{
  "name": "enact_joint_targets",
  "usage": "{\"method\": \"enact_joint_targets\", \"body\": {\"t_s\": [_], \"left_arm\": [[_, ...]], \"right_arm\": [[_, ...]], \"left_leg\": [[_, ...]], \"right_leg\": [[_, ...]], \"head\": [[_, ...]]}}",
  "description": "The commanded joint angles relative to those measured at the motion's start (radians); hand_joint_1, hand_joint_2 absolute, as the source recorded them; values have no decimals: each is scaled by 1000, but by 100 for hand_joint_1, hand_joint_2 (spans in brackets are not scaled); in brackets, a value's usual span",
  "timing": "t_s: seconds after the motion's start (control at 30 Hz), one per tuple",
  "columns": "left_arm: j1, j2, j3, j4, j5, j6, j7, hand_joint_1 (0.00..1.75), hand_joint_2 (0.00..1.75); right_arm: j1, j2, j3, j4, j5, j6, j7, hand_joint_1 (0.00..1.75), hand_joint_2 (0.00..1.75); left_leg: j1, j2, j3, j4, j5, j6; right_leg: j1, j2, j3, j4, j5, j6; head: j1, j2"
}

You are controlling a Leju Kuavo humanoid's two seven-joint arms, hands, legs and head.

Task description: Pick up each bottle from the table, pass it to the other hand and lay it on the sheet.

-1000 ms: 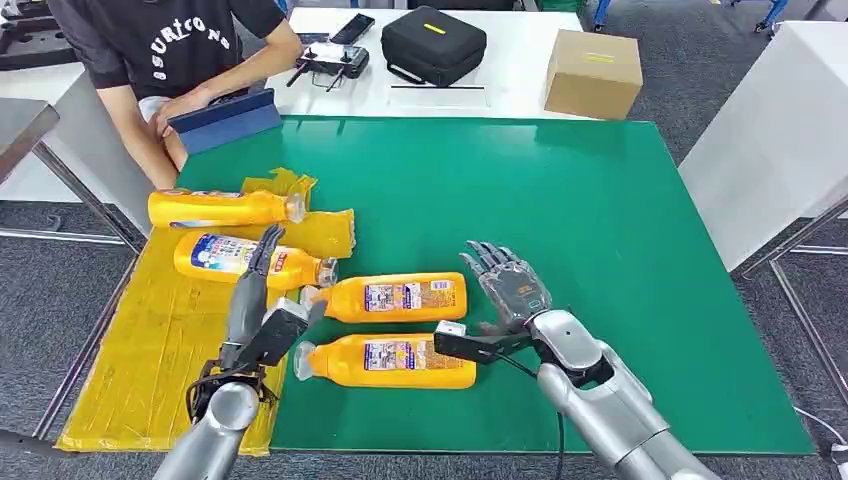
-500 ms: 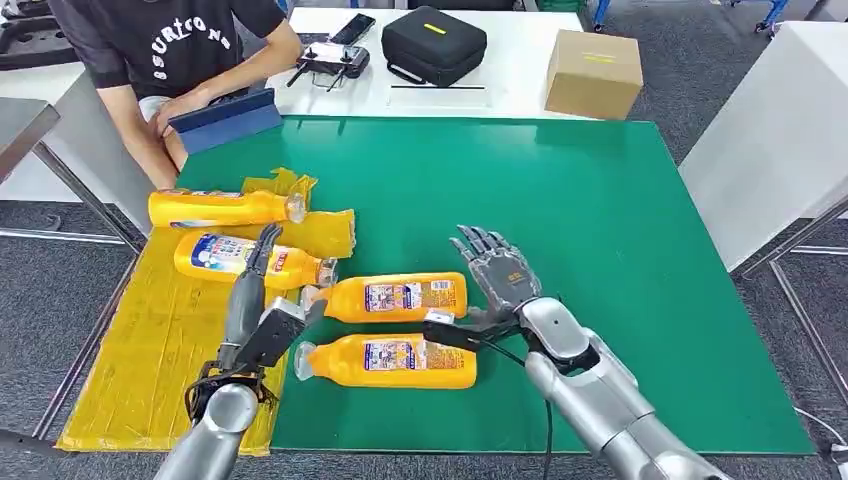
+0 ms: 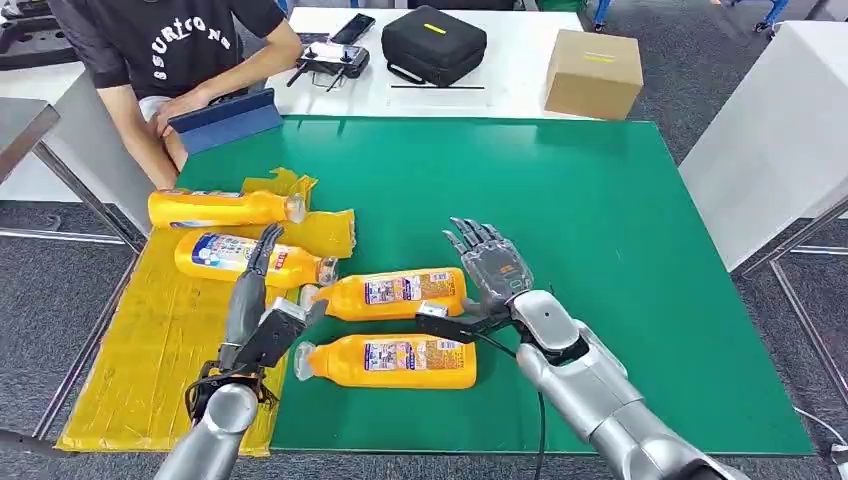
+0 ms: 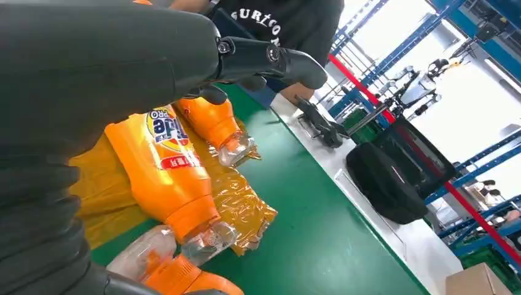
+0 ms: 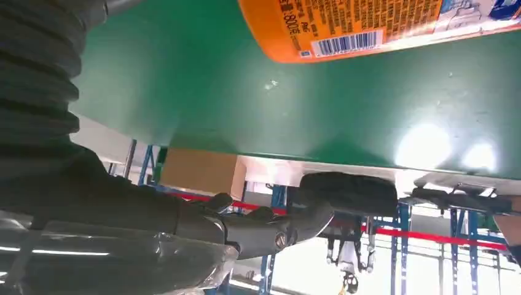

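Note:
Two orange bottles lie on the yellow sheet (image 3: 150, 350): one at its far end (image 3: 225, 207), one nearer (image 3: 250, 257). Two more lie on the green mat (image 3: 600, 220), a farther one (image 3: 395, 293) and a nearer one (image 3: 390, 361). My left hand (image 3: 255, 290) stretches out over the sheet's edge beside the nearer sheet bottle (image 4: 166, 166), holding nothing. My right hand (image 3: 490, 270) is open with fingers spread, just beside the base of the farther mat bottle (image 5: 368, 24); its wrist camera reaches over the gap between the two mat bottles.
A person sits at the far left corner with a blue folder (image 3: 225, 120). On the white table behind are a controller (image 3: 330, 62), a black case (image 3: 433, 45) and a cardboard box (image 3: 593, 72). Another white table (image 3: 770, 130) stands to the right.
My right hand has moved left and forward, closing in on the base of the farther mat bottle. The left arm and all bottles have stayed put.

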Motion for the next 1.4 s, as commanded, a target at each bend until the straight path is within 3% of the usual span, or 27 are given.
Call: {"method": "enact_joint_targets", "body": {"t_s": [0.03,0.23,0.8,1.1,1.2,1.4], "left_arm": [[-18,3,-4,31,2,-1,2,0,175],[-24,6,-7,30,19,0,-1,0,175],[-33,2,-20,32,34,-10,-1,0,175],[-43,1,-29,27,48,-4,-8,0,175],[-46,-2,-32,23,50,-4,-9,0,175],[-37,-2,-38,9,50,-6,-7,0,175]], "right_arm": [[-87,68,36,177,-2,-3,-8,0,175],[-117,115,52,252,-45,2,-39,0,175],[-117,118,63,245,-105,34,-52,0,175],[-149,134,78,296,-137,66,-59,0,175],[-162,143,75,328,-153,83,-57,0,175],[-184,161,69,381,-164,95,-48,0,175]], "left_leg": [[1,2,2,0,-1,-3],[1,2,3,0,-2,-3],[1,1,5,1,-3,-5],[1,1,4,1,-2,-4],[2,3,11,2,-7,-9],[2,1,7,1,-4,-6]], "right_leg": [[1,2,2,-1,0,-2],[1,2,3,0,-1,-2],[1,0,5,0,-2,-3],[1,0,4,0,-2,-3],[2,2,11,1,-6,-6],[2,0,8,0,-3,-4]], "head": [[0,0],[0,0],[0,0],[0,0],[0,0],[0,0]]}}
